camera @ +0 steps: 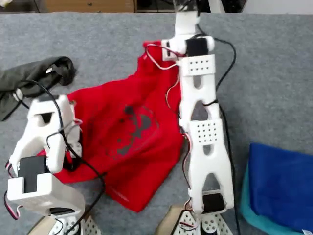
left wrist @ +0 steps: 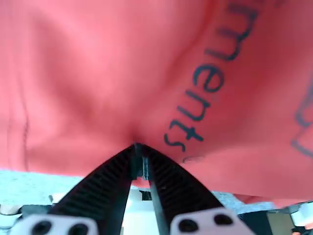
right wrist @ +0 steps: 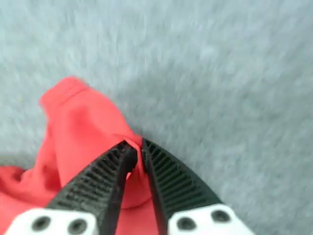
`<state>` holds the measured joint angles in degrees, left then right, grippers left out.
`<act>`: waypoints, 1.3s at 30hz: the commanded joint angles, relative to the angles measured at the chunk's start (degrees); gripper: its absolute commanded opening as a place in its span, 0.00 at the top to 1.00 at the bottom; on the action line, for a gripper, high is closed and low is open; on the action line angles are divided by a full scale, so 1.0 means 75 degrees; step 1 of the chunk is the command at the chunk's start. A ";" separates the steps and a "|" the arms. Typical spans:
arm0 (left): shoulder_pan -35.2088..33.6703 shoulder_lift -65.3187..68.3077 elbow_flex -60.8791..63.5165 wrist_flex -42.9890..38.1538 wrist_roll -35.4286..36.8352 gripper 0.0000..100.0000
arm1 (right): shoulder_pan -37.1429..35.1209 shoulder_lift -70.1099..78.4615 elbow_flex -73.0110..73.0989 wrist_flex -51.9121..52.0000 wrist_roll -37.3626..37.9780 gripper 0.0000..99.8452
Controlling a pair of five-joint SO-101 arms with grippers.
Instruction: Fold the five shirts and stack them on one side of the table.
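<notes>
On the grey table point(camera: 274, 73) the red shirt point(camera: 122, 142) lies crumpled. The high view adds 2 folded shirts point(camera: 281, 181), possibly more, at the right edge. Close up, dark lettering point(left wrist: 205, 93) crosses it; left gripper point(left wrist: 138, 148) and right gripper point(right wrist: 135, 145) each clamp its cloth.

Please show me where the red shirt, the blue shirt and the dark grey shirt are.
red shirt point(camera: 132, 147): high view, on its printed middle.
blue shirt point(camera: 281, 178): high view, on its folded top face.
dark grey shirt point(camera: 39, 71): high view, on its crumpled middle.
</notes>
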<state>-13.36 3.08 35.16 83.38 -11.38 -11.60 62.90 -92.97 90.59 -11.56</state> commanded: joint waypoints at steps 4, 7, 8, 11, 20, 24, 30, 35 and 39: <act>0.0340 -0.0311 0.0211 -0.0293 -0.0023 0.98 | -0.0170 -0.0604 -0.0252 -0.1055 0.0117 0.99; 0.0281 -0.0264 -0.0035 -0.0281 -0.0023 0.98 | -0.0522 0.0088 -0.0240 -0.0961 0.0516 0.92; 0.0281 -0.0287 -0.0094 -0.0258 -0.0023 0.98 | -0.0580 0.0299 -0.0299 -0.0832 0.0516 0.87; 0.0281 -0.0287 -0.0258 -0.0234 0.0141 0.98 | -0.0580 0.0557 -0.0369 -0.0516 0.0539 0.68; 0.0293 -0.0264 -0.1700 -0.0234 0.1207 0.98 | -0.0639 -0.0311 -0.0322 0.1594 0.0492 0.74; 0.0316 -0.0205 -0.2590 -0.0633 0.2110 0.98 | -0.0627 -0.0006 0.0088 0.1524 0.0492 0.88; 0.0305 0.1002 -0.3001 -0.1711 0.2790 0.98 | -0.0545 0.1119 0.0533 0.1536 0.0481 0.92; 0.0141 0.2467 -0.3001 -0.1770 0.2649 0.98 | -0.0404 0.1741 0.0533 0.1559 0.0527 0.92; -0.0211 0.2714 -0.2930 -0.1418 0.2368 0.98 | -0.0428 0.1729 0.0557 0.1571 0.0527 0.92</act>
<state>-12.57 22.07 12.84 71.34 8.66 -15.38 76.26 -88.75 101.14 -7.96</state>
